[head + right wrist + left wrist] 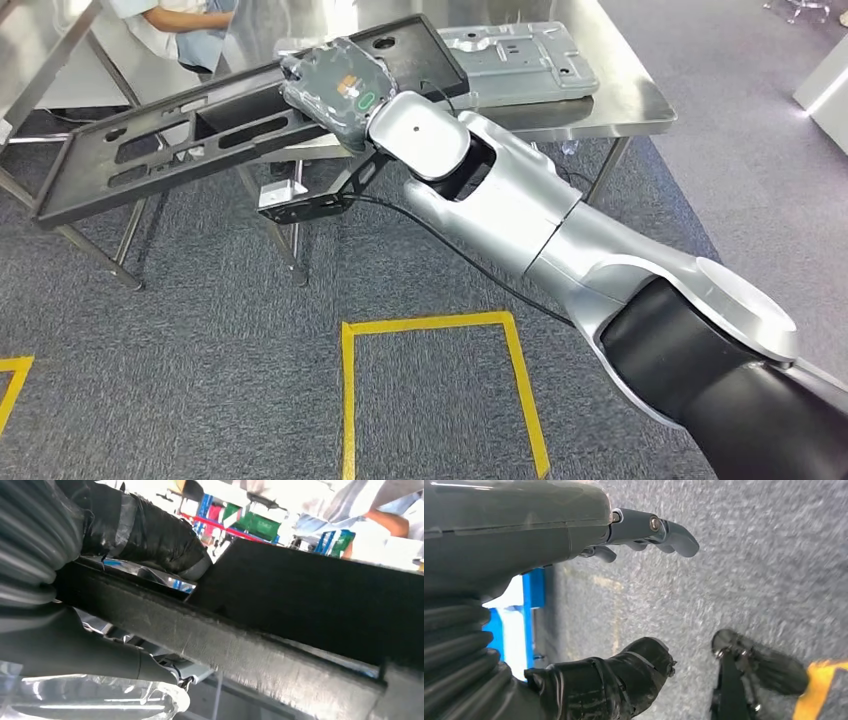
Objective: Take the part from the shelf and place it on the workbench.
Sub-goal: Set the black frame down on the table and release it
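A long black plastic part point(170, 130) with several slots hangs tilted in front of the steel workbench point(640, 95), its left end lower. My right hand point(335, 90) grips it near its upper right end. In the right wrist view the part's thick black edge point(240, 645) runs between my thumb point(150, 537) and fingers point(90, 652). My left hand point(624, 605) hangs over grey carpet, thumb and fingers apart, with nothing between them.
A grey metal plate point(520, 60) lies on the workbench behind the black part. A person in a light shirt point(180, 25) sits beyond the table at the upper left. Yellow tape point(440, 325) marks a square on the carpet near me.
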`<state>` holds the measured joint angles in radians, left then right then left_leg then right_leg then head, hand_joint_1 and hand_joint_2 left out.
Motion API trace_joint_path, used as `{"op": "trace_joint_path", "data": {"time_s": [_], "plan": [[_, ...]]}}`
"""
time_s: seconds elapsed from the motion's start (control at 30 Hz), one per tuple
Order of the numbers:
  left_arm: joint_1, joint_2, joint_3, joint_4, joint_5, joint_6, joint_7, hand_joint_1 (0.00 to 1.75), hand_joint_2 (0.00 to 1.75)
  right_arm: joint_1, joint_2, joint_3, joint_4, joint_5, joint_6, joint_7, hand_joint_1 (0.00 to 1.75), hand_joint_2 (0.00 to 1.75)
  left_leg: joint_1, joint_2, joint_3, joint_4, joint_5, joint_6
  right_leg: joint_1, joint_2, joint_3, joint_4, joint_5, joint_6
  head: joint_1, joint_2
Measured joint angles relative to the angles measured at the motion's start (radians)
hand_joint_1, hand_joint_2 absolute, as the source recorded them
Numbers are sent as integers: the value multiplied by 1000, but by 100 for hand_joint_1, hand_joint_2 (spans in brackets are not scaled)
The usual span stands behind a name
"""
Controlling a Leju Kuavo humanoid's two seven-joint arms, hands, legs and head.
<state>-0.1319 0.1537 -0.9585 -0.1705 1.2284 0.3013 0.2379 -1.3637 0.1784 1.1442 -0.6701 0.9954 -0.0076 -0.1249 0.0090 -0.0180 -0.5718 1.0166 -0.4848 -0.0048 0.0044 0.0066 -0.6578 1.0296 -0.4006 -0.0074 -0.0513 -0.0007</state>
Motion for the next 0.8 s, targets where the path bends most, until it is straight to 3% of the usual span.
{"op": "trace_joint_path", "data": {"time_s": [0.07,0.1,0.2,0.23,0.27,0.33,0.4,0.43,0.53,0.6,0.7,0.73,0.77,0.8], "plan": [[1,-1,1,0,0,3,4,0,175,1,0,0,0,-4,-1,14,175,175,2,5,-2,15,-14,-11,-5,0,14,-13,-2,-6,-2,0],[1,-2,1,0,-1,5,6,0,175,0,-1,0,0,-2,1,21,175,175,3,8,-17,48,-30,-17,-9,0,22,-19,-3,-9,-4,0],[0,-3,1,0,-2,19,11,0,175,4,-7,0,1,7,14,47,175,175,8,12,-126,230,-84,-28,-13,-1,41,-25,-14,-14,-7,0],[1,-3,1,0,-2,23,12,0,175,8,-13,0,1,9,20,55,175,175,10,12,-155,264,-78,-31,-14,-1,48,-25,-20,-13,-7,0],[2,-3,1,0,-3,27,13,0,175,12,-19,0,1,11,25,61,175,175,11,12,-167,261,-54,-33,-14,0,55,-24,-26,-12,-6,0],[6,-4,1,0,-4,33,15,0,175,14,-32,0,1,14,34,72,175,175,14,14,-138,152,35,-35,-16,1,71,-22,-39,-6,-6,0],[6,-4,1,0,-7,39,13,0,175,9,-46,0,0,22,49,88,175,175,11,15,-90,36,86,-30,-14,3,79,-19,-51,5,-8,0],[5,-4,1,0,-8,42,11,0,175,6,-54,0,0,25,58,95,175,175,8,15,-78,8,91,-25,-13,3,80,-19,-55,10,-8,0],[3,-5,1,0,-14,45,0,0,175,1,-87,0,1,27,79,113,175,175,6,12,-70,-2,77,-1,-12,2,82,-20,-64,27,-8,0],[3,-6,1,0,-17,44,-6,0,175,-1,-112,-3,2,27,84,120,175,175,8,12,-59,-5,71,13,-13,1,64,26,-90,36,-5,0],[4,-6,1,0,-20,42,-14,0,175,-5,-140,-8,5,27,88,126,175,175,2,12,-46,-5,59,30,-13,0,-44,216,-148,37,1,0],[4,-6,1,0,-20,41,-15,0,175,-3,-147,-8,6,27,89,126,175,175,-1,11,-41,-5,54,33,-13,0,-78,261,-151,35,1,0],[4,-6,1,0,-20,39,-15,0,175,1,-154,-8,7,27,90,126,175,175,-4,10,-34,-5,48,35,-12,0,-95,268,-134,32,1,0],[4,-6,1,0,-20,38,-16,0,175,4,-158,-8,8,27,90,126,175,175,-7,9,-26,-4,42,36,-10,0,-93,236,-100,26,1,0]]}}
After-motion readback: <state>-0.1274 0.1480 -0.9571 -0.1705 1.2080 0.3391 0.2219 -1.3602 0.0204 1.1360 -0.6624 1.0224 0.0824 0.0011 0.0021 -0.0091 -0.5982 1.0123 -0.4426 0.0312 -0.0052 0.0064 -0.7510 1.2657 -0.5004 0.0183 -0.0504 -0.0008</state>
